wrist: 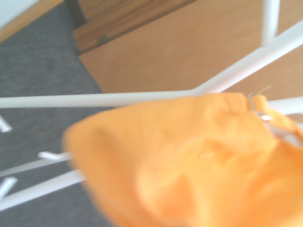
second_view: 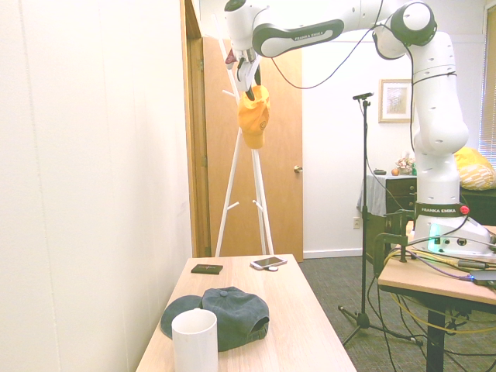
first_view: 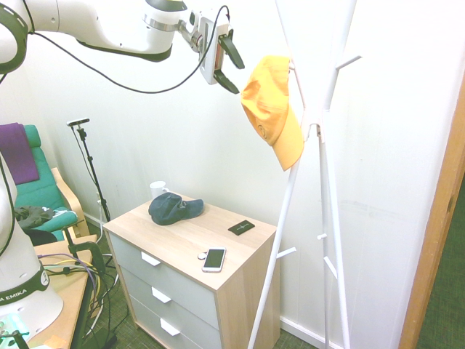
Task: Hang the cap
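Already up: orange-yellow fabric baseball cap (first_view: 271, 109) draped over an upper peg of the white pole coat rack (first_view: 325, 218), crown against the peg, curved brim dropping below it. Long axis running steeply down along the rack, brim tip lowest and angled slightly outward from the pole, crown opening toward the rack. Probably light and soft, crown crumpling easily, brim the one stiffer part; best taken at the rear band or crown edge near the peg, though a brim pinch would likely hold shape better. Gripper (first_view: 226, 62) just beside the cap on the side away from the rack, fingers spread wide, nothing pinched between them. Judged hung, provided the fabric sits securely on the peg
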